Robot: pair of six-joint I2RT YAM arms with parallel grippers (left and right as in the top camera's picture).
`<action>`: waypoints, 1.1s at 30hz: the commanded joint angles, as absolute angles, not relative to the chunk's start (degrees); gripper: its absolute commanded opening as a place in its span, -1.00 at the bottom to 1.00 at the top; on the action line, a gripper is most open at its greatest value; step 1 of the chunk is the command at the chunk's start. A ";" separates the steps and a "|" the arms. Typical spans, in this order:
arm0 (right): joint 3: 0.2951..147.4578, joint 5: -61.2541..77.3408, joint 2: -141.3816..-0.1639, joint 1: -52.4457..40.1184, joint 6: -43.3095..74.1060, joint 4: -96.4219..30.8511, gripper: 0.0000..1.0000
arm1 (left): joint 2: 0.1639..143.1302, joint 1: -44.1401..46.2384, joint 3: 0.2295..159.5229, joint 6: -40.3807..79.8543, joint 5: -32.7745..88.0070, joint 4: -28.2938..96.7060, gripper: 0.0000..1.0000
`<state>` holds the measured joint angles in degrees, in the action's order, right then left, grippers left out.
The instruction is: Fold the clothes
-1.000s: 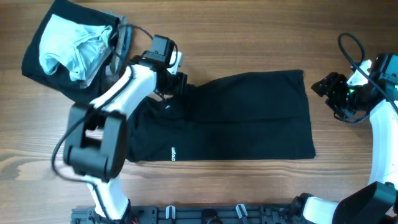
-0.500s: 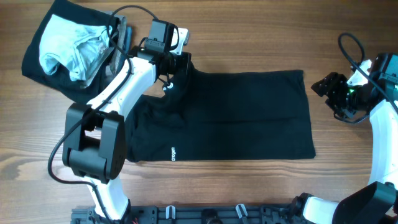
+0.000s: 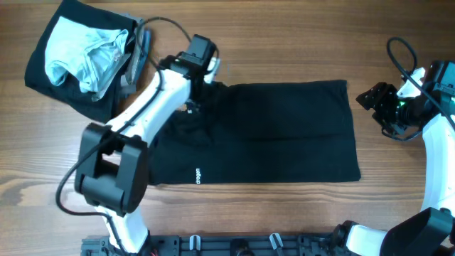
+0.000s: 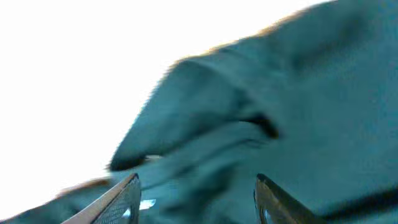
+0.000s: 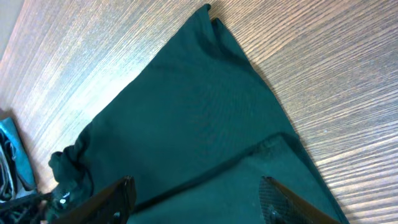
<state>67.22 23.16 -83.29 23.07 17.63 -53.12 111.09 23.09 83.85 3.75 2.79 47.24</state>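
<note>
A large plain black garment (image 3: pixel 277 131) with a small white logo (image 3: pixel 198 174) lies spread on the wooden table. My left gripper (image 3: pixel 207 80) is at its upper left corner, where the fabric is bunched. In the left wrist view the jaws (image 4: pixel 196 202) are open, with dark folds (image 4: pixel 236 124) just ahead and nothing between them. My right gripper (image 3: pixel 373 99) hovers off the garment's right edge. In the right wrist view it is open (image 5: pixel 196 199) above the garment's corner (image 5: pixel 205 106).
A heap of other clothes (image 3: pixel 85 53), pale blue and grey on black, lies at the back left. Cables run from both arms. The arm bases stand along the table's front edge (image 3: pixel 234 245).
My left gripper has moved slightly to the right at the garment's upper left corner, and the bunched fabric there has shifted. The right arm has not moved.
</note>
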 commanded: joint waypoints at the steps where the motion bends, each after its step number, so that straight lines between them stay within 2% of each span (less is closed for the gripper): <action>1: 67.85 23.79 -83.05 23.05 16.49 -53.01 0.36 | 108.95 16.16 84.33 6.59 -0.73 49.89 0.36; 4: 67.85 23.77 -83.05 23.05 16.49 -53.01 0.36 | 110.10 11.60 83.31 6.50 13.65 50.43 0.36; 10: 67.85 23.79 -83.05 23.05 16.47 -53.21 0.36 | 114.43 10.00 80.40 6.46 25.87 45.89 0.33; 14: 67.85 23.79 -83.05 23.05 16.49 -53.54 0.36 | 115.57 10.00 79.85 6.46 26.06 45.39 0.22; 18: 67.85 23.79 -83.05 23.05 16.47 -53.47 0.36 | 117.69 10.00 78.52 6.48 25.89 42.41 0.02; 19: 67.85 23.81 -83.05 23.05 16.47 -53.58 0.36 | 117.95 10.00 78.52 6.48 25.89 42.17 -0.08; 20: 67.85 23.79 -83.05 23.05 16.47 -53.63 0.36 | 117.86 9.98 78.54 6.48 25.89 41.93 -0.39; 22: 67.85 23.79 -83.05 23.05 16.49 -53.58 0.36 | 117.75 9.91 78.78 6.50 25.91 41.95 -0.81; 23: 67.85 23.79 -83.05 23.05 16.49 -53.56 0.36 | 117.62 9.82 79.46 6.50 25.93 42.59 -0.92; 27: 67.85 22.79 -83.05 23.05 14.96 -48.88 0.37 | 111.85 7.25 87.55 6.48 24.93 47.18 -0.92; 33: 67.85 20.97 -84.95 22.83 10.41 -35.51 0.32 | 105.73 4.71 91.64 6.44 18.37 43.66 -0.92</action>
